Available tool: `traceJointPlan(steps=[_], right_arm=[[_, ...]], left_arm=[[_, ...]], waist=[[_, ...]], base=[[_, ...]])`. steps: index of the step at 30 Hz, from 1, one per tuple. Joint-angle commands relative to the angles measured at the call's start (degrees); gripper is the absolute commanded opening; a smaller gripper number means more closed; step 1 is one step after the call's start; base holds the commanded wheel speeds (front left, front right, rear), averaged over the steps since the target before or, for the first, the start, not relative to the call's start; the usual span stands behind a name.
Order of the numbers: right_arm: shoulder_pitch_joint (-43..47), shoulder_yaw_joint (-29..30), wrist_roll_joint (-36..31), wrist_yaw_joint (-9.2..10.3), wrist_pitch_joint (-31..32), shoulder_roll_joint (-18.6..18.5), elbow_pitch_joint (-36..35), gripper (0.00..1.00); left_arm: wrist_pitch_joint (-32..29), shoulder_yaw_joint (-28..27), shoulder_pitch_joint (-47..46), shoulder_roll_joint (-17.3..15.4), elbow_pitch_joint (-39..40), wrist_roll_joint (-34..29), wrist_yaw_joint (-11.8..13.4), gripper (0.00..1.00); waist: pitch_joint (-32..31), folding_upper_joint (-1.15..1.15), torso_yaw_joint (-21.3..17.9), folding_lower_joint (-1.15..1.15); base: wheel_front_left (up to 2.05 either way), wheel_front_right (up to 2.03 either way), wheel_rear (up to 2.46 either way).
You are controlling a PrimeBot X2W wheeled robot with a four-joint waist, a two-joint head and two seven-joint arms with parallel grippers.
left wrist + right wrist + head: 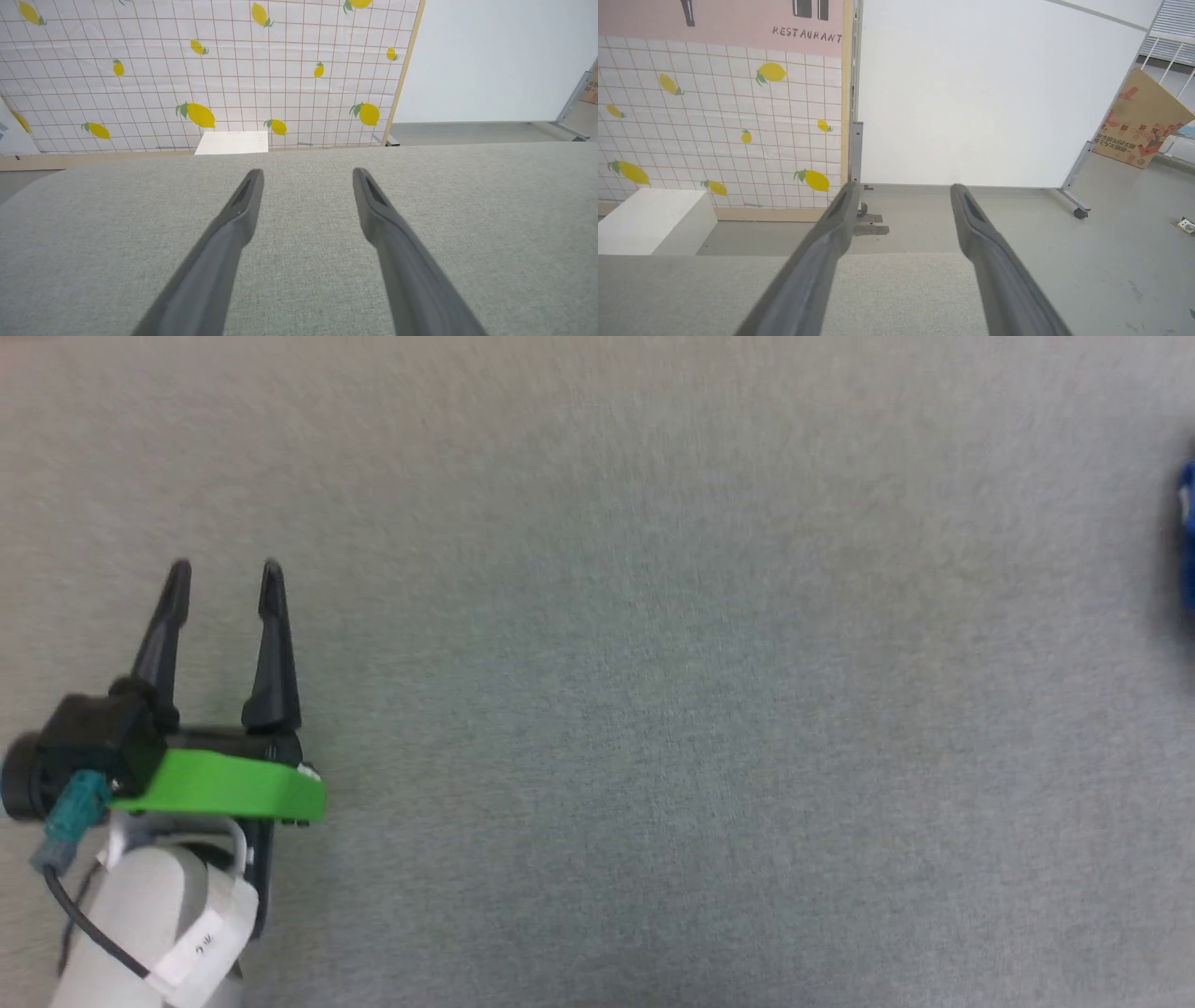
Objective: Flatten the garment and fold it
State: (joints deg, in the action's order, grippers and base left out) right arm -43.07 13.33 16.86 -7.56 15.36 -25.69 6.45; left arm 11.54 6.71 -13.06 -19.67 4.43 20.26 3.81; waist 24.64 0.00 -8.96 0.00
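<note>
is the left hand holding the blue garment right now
No, the left hand stands open and empty over the grey woven surface, while the bright blue fabric garment lies far off at the head view's right edge.

Table point(653, 709): grey woven fabric surface. Beyond it stands a white-tiled panel point(187, 70) with lemon print and a pink "RESTAURANT" band, adjoining a plain white partition point(971, 93) on castors. Floor point(1111, 261): grey, carrying a white block point(649, 219) and a printed cardboard box point(1139, 121).

a staged robot lab, not a real room: a printed lemon-tile backdrop point(724, 116) lettered "restaurant", a white partition point(971, 93) on castors point(1080, 213), a grey floor point(1111, 261) and a cardboard box point(1139, 121) beyond the grey tabletop point(299, 280).
</note>
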Motion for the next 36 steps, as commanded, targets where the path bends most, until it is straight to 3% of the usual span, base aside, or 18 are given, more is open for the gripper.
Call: traceJointPlan(steps=[1, 11, 19, 36], right_arm=[[0.7, -1.3, 0.6, 0.08, -2.1, 1.4, -0.8, 1.0], [9.4, -5.8, -0.2, 0.08, -18.9, 13.2, -5.5, 1.0], [20.1, -7.5, -2.1, 0.08, -26.3, 21.0, -5.7, 1.0], [37.1, -10.5, -0.7, 0.08, -30.0, 22.8, 2.5, 1.0]], left_arm=[[0.7, -0.3, 0.7, 0.5, -0.7, 0.5, 0.5, 1.0], [2.7, -0.5, 3.5, 3.1, -5.3, 1.3, 1.0, 1.0], [3.2, -1.3, 6.4, 4.2, -6.3, 1.4, 2.0, 1.0], [2.1, 0.3, 11.2, 5.1, -9.4, 2.3, 2.0, 1.0]], waist=[[-7.8, 0.0, 3.4, 0.0], [-15.8, 0.0, 7.9, 0.0], [-20.3, 0.0, 10.3, 0.0], [-24.4, 0.0, 10.7, 0.0]], base=[[0.0, 0.0, 0.0], [0.0, 0.0, 0.0], [0.0, 0.0, 0.0], [0.0, 0.0, 0.0]])
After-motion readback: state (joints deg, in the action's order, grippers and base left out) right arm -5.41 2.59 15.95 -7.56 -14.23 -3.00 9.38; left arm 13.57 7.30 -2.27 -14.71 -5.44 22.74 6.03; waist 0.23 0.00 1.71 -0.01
